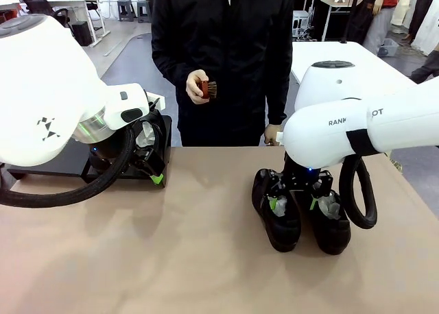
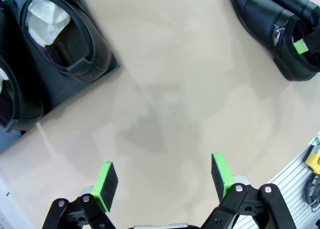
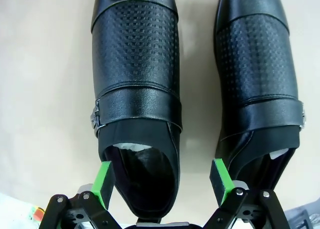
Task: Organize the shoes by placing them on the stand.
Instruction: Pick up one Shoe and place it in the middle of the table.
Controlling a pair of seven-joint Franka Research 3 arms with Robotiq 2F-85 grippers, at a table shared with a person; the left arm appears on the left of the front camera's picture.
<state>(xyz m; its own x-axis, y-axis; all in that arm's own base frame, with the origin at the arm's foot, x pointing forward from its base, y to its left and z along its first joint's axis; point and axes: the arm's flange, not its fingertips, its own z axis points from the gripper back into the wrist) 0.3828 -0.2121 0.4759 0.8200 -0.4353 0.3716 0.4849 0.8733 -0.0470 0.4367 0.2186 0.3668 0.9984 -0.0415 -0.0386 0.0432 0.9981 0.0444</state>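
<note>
- Two dress shoes [image 2: 65, 36] sit on the stand [image 1: 58, 164]: task half done
- Two buckled shoes [image 3: 260, 74] stand side by side on the tabletop [image 3: 45, 64], not yet placed
- My right gripper [image 3: 162, 178] is spread wide, over both buckled shoes' heels, nothing grasped
- My left gripper [image 2: 162, 178] is released and empty, over bare tabletop

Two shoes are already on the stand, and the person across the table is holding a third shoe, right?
No. The person's hand holds a small brush, not a shoe; the front view shows it. Two shoes are on the stand.
</note>
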